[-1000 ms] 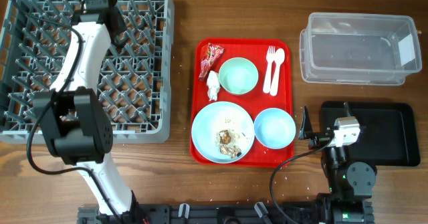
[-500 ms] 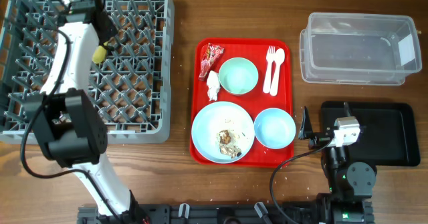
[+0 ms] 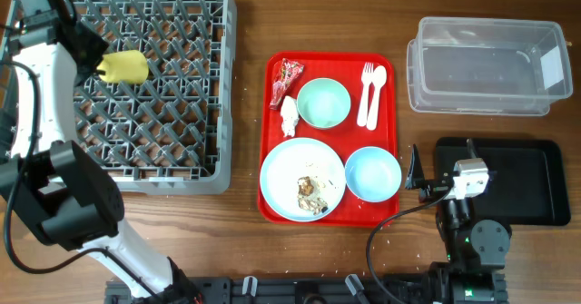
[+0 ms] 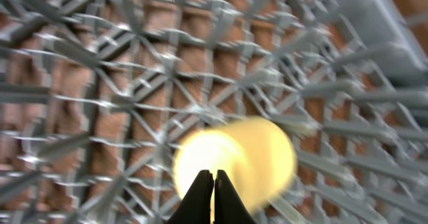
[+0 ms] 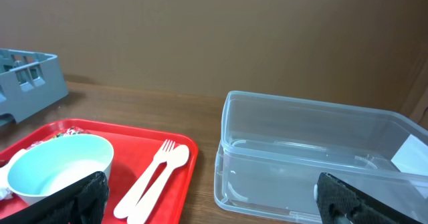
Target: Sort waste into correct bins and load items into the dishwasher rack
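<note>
My left gripper [image 3: 91, 57] is over the far left of the grey dishwasher rack [image 3: 172, 132], shut on the yellow cup [image 3: 124, 66], which lies tilted on its side above the pegs. In the left wrist view the closed jaws [image 4: 214, 174] sit against the blurred cup [image 4: 261, 157]. On the red serving tray [image 3: 392, 132] are the red wrapper [image 3: 290, 71], white napkin [image 3: 289, 113], green bowl [image 3: 323, 102], fork and spoon [image 3: 370, 93], blue bowl [image 3: 373, 173] and blue plate [image 3: 283, 163] with food scraps [image 3: 309, 191]. My right gripper [image 3: 416, 170] is open and empty beside the tray.
The clear tub [image 3: 486, 63] stands at the back right, and the black tray [image 3: 517, 181] lies in front of it under my right arm. The right wrist view shows the tub [image 5: 301, 150], the fork and spoon [image 5: 157, 177] and a rack corner [image 5: 30, 73].
My left arm has swung left across the rack with the yellow cup, which now shows more fully and lies on its side. The right arm has not moved.
</note>
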Robot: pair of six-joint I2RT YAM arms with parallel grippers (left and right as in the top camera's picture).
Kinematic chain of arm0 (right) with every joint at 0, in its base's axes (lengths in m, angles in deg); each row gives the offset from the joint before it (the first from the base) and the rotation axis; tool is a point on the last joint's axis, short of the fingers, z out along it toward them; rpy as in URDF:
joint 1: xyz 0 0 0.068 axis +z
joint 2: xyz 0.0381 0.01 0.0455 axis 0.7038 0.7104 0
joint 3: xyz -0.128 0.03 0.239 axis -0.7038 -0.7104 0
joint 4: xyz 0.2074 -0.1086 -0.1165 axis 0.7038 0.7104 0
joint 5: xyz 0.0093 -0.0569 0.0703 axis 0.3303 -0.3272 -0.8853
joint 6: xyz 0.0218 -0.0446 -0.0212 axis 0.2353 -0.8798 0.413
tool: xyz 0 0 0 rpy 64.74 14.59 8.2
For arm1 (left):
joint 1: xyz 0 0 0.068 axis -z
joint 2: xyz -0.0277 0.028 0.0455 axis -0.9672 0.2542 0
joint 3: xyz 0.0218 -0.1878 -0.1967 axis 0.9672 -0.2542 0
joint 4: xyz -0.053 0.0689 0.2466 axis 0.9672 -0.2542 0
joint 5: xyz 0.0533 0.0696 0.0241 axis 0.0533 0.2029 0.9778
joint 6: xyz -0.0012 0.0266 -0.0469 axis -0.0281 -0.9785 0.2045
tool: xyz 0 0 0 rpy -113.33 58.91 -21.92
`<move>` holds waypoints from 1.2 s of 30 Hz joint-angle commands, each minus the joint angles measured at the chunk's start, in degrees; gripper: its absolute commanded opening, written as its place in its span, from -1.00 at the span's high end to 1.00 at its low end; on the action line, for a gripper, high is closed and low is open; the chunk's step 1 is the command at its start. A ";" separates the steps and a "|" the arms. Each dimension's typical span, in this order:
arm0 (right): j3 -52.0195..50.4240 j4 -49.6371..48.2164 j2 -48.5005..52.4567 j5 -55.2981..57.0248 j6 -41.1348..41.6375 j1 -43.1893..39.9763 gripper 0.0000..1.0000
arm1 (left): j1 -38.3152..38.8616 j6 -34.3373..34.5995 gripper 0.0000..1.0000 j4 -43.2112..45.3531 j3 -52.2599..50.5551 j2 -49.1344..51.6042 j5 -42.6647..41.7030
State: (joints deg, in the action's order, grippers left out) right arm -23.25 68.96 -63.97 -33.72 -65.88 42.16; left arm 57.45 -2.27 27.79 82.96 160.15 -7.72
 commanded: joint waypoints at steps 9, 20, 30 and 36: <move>-0.04 -0.31 -0.33 0.39 -0.46 -0.31 -1.00 | 1.92 -0.20 0.92 -0.44 -0.37 3.21 1.22; -0.04 -0.28 -0.33 0.39 -0.46 -0.31 -1.00 | 1.84 1.09 0.92 -2.12 -0.37 3.48 7.41; -0.04 -0.28 -0.33 0.39 -0.48 -0.28 -1.00 | 1.97 1.29 0.92 3.21 -0.37 6.34 -0.94; -0.04 -0.31 -0.33 0.39 -0.44 -0.31 -1.00 | 1.97 1.25 0.92 7.69 -0.37 6.34 -8.81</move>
State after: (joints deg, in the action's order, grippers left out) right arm -23.25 68.96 -63.99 -33.72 -65.86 42.16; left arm 59.24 -1.72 34.41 82.96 164.57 -10.78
